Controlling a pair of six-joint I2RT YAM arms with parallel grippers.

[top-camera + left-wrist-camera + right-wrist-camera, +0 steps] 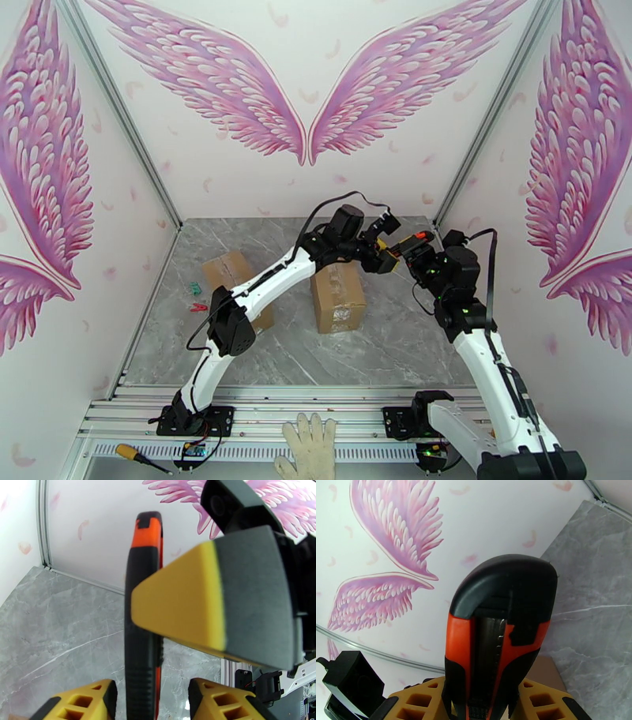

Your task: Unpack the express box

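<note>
While aloft, knife (499, 598) between both jaws

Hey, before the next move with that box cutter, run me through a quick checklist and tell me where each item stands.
1. Right hand gripping the utility knife: ok.
2. Knife handle between the left hand jaws: ok.
3. Left hand closed on the knife: not ok, gaps show beside the handle.
4. Blade retracted: cannot tell.
5. Cardboard box resting on the table, flaps closed: ok.
</note>
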